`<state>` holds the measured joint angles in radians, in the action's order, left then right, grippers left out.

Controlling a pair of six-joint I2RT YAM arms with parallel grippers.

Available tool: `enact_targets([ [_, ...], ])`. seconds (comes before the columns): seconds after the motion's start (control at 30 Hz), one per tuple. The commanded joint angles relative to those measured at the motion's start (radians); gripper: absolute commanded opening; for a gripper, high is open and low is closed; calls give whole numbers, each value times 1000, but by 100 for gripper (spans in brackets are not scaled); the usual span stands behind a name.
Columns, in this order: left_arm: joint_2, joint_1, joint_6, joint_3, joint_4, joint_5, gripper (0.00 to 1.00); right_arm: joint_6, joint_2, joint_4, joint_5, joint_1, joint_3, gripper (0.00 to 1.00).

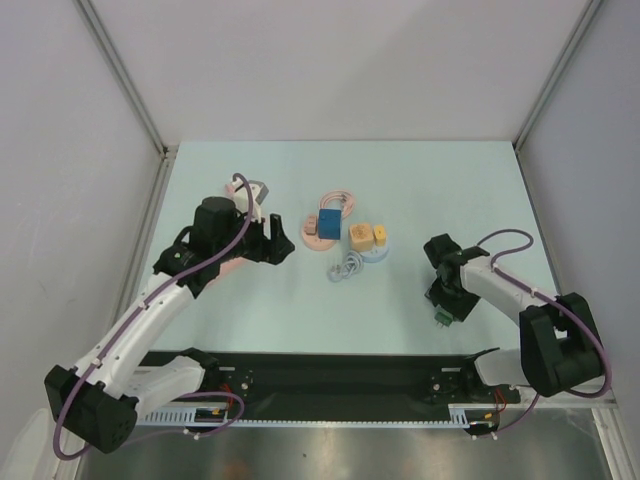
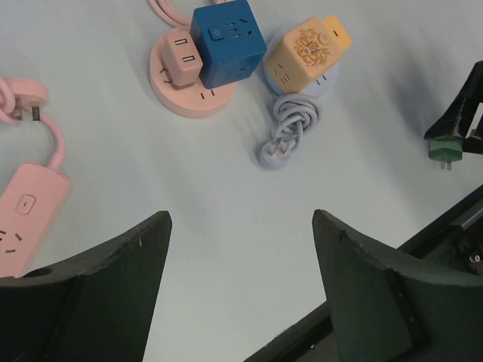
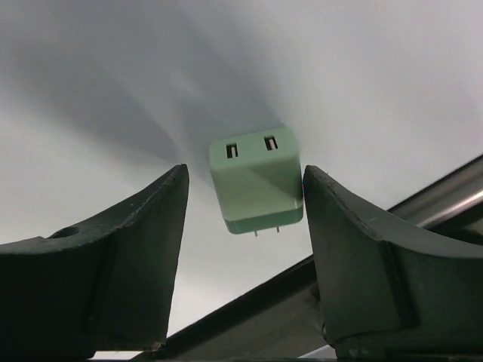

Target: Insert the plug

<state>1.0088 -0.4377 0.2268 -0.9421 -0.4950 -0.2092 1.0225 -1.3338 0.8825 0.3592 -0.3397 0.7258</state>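
A small green plug (image 3: 256,181) with two power slots sits between my right gripper's (image 3: 245,172) fingers. Its prongs point down in the right wrist view. It is against the right finger (image 3: 339,226), with a clear gap to the left one, so this gripper is open. From above, the plug (image 1: 441,317) lies at the near right, under the right gripper (image 1: 443,305). My left gripper (image 2: 241,217) hangs open and empty over bare table. Ahead of it stands a round pink socket (image 2: 189,98) with a blue cube socket (image 2: 228,44) on it.
A yellow cube adapter (image 2: 306,54) sits on a pale blue base, with a coiled grey cable and plug (image 2: 290,128) in front. A pink power strip (image 2: 23,219) and its pink plug (image 2: 26,102) lie at the left. The black base rail (image 1: 330,375) runs along the near edge.
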Motion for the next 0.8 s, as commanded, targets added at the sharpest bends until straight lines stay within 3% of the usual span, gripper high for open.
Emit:
enact_targets([
  [0.0,7,7,-6,-15,32,-70,80,-41,4,-143,-49,7,-45,62],
  [0.17,-16,7,-12,3,29,-53,81,-136,51,-238,-80,-48,-40,48],
  [0.3,-22,7,-6,5,29,-35,81,-231,55,-338,-169,-134,-13,45],
  [0.47,2,19,52,8,30,-21,78,-323,-17,-416,-172,-263,50,40],
  [0.6,31,76,89,25,41,-133,76,-464,-96,-525,-320,-338,84,41],
  [0.77,42,116,112,46,62,-205,76,-700,-270,-495,-302,-522,236,44],
])
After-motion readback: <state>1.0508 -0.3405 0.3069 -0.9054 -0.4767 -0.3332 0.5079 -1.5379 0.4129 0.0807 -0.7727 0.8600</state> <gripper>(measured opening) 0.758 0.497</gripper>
